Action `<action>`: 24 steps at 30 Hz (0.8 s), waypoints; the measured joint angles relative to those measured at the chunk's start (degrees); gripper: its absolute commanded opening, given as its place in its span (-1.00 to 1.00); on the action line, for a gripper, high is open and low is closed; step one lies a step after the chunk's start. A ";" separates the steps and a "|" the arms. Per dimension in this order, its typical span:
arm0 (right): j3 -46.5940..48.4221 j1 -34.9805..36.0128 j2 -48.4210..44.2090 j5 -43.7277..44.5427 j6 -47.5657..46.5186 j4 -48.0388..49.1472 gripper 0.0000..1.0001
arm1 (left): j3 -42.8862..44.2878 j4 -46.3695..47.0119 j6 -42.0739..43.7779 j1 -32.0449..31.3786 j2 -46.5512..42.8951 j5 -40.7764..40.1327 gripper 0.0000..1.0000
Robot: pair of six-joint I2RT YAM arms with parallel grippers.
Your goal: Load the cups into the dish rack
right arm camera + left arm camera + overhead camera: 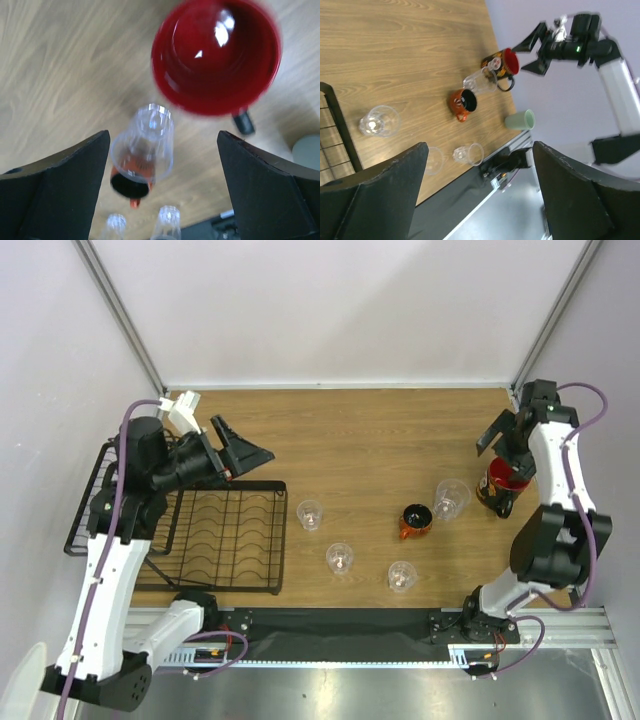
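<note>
The black wire dish rack [225,535] sat at the left end of the wooden table [380,430], with its taller basket at the end away from the cups. The left gripper [243,440] hung over the rack's far right corner, its jaws spread wide with nothing between them. It pointed away from the rack toward the cups, all of which stood apart from it on the table. Just right of the rack stood the first tumbler [310,514], the cup nearest that gripper. The second tumbler [340,558] was a little farther right of the rack and closer to the line of its near edge, and the third tumbler [402,576] was farther right again. Beyond these sat the orange-red cup [415,522], dark inside, with the fourth tumbler [451,499] just beside it on the side away from the rack. Farther still from the rack stood the dark mug [497,488], red inside. The right gripper [503,445] hovered above the mug, jaws wide and gripping nothing, with the mug's mouth below and just ahead of its fingertips. The mint-green cup [521,120] was farthest from the rack, at the table's near edge; whether it stood or lay on its side could not be told.
</note>
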 measured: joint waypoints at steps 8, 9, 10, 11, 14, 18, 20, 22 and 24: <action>7.61 -2.49 12.22 0.07 -1.57 2.36 0.69 | 6.88 -4.48 8.11 0.00 5.11 0.09 0.61; 8.20 -2.38 13.75 0.28 -1.64 2.64 0.69 | 7.56 -4.74 8.92 0.00 5.40 -0.42 0.55; 8.55 -2.25 15.08 0.55 -1.66 2.95 0.69 | 8.02 -5.16 9.53 0.00 5.53 -0.81 0.52; 8.66 -2.12 16.28 0.96 -1.66 3.26 0.68 | 8.37 -5.60 10.16 0.00 5.68 -1.22 0.50; 9.01 -1.84 19.06 1.90 -1.46 3.30 0.63 | 9.73 -7.15 11.37 0.00 6.54 -2.45 0.43; 9.29 -1.11 21.64 4.09 -1.14 3.10 0.53 | 11.19 -7.85 12.24 0.00 7.74 -3.74 0.22; 9.27 -0.61 22.47 4.96 -0.96 3.13 0.37 | 11.41 -8.11 12.57 0.00 7.98 -4.13 0.20; 9.09 -0.33 22.80 5.33 -0.74 3.45 0.21 | 11.50 -8.48 12.66 0.00 8.17 -4.52 0.26; 8.55 0.04 22.77 5.73 -0.57 4.28 0.08 | 11.58 -8.76 12.72 0.00 8.31 -4.90 0.55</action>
